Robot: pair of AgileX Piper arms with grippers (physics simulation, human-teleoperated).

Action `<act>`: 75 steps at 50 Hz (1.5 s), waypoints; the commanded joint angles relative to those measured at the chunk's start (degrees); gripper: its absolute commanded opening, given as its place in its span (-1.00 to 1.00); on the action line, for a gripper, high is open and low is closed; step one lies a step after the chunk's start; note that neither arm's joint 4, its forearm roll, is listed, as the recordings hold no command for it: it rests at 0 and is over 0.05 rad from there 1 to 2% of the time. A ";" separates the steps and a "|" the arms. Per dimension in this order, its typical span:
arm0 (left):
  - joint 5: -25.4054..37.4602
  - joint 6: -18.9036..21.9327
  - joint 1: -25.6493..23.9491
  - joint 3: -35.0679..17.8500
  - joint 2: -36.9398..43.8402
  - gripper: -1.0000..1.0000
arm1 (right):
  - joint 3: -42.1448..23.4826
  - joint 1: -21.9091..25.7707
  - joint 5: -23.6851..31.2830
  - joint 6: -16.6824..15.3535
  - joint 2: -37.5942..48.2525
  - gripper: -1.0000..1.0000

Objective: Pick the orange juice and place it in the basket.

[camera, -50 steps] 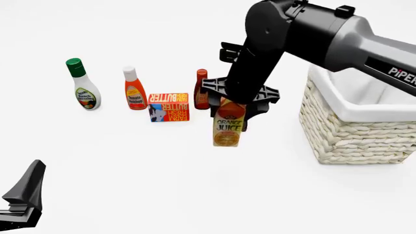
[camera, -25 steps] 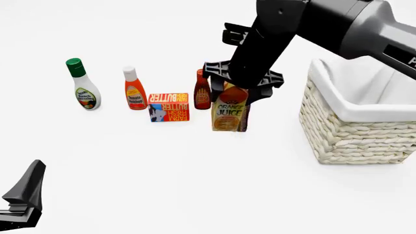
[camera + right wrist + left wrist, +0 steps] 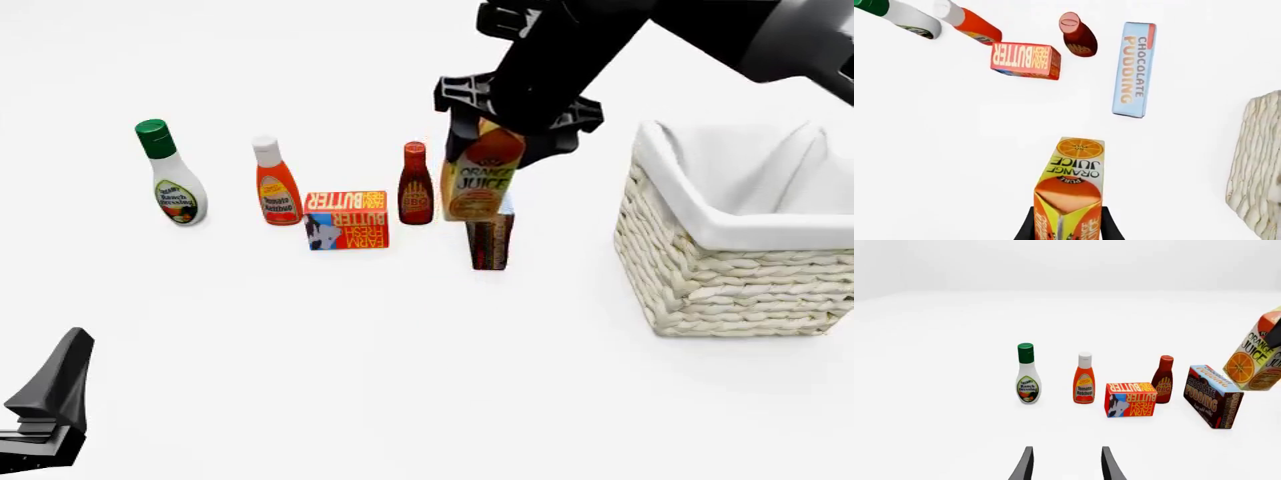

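The orange juice point(image 3: 479, 176) is a gable-top carton hanging in the air, tilted, above the row of groceries. My right gripper point(image 3: 497, 128) is shut on its top; in the right wrist view the orange juice point(image 3: 1069, 190) sits between the two dark fingers point(image 3: 1110, 227). The carton also shows in the left wrist view as the orange juice point(image 3: 1256, 354) lifted off the table. The basket point(image 3: 737, 265), cream wicker with white lining, stands to the right of the carton on the table. My left gripper point(image 3: 1066, 464) is open and low at the near left, holding nothing.
A ranch bottle point(image 3: 171, 178), a ketchup bottle point(image 3: 276, 184), a butter box point(image 3: 347, 220), a dark red sauce bottle point(image 3: 415, 187) and a chocolate pudding box point(image 3: 489, 238) stand in a row left of the basket. The pudding box lies just below the lifted carton.
The right gripper has risen with the orange juice, lifting it off the table and slightly toward the right. The pudding box behind it has come into view. The left arm has stayed still.
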 commanded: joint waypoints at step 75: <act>0.00 0.00 0.00 0.00 0.00 1.00 | -10.64 -18.67 0.00 -12.43 -7.68 -1.00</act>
